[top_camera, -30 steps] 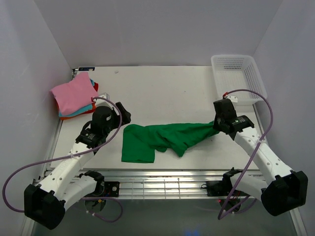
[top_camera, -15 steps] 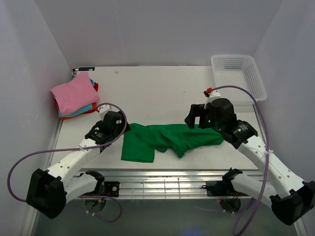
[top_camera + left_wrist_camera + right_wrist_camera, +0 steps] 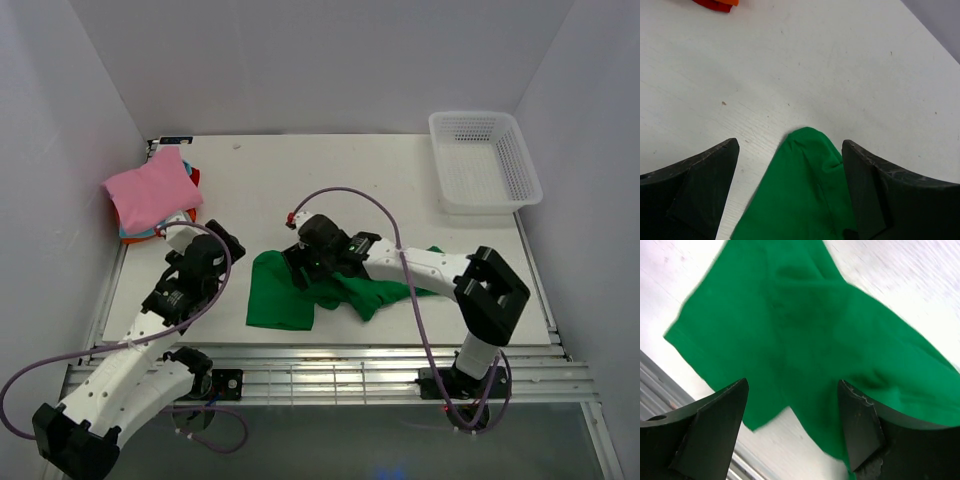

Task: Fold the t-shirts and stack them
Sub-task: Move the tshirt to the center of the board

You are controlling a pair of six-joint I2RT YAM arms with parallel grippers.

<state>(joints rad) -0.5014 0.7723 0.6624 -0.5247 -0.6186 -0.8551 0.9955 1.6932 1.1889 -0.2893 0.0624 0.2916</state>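
Pink folded cloth t-shirt [image 3: 150,190] tops a small stack in the far left corner of the white table [image 3: 330,170]. A teal-blue folded shirt [image 3: 140,229] shows at the stack's edge beneath it, and an orange-red folded shirt [image 3: 194,177] lies at the bottom.

Just beside the stack, the left gripper [image 3: 226,246] reaches toward the table's middle. In its wrist view the left gripper [image 3: 790,145] has its fingers [image 3: 695,185] spread wide, holding nothing. A rounded corner of the bright green cloth t-shirt [image 3: 805,195] lies on the table between them.

The green shirt [image 3: 280,300] is unfolded and rumpled near the front middle of the table, well apart from the stack. Over its left part hangs the right gripper [image 3: 300,268], its arm stretched across the cloth from the right. Seen from the wrist, the right gripper [image 3: 792,385] has its fingers [image 3: 715,425] wide apart above the wrinkled green fabric [image 3: 805,340], gripping nothing.

A white plastic mesh basket [image 3: 485,160] sits in the far right corner.
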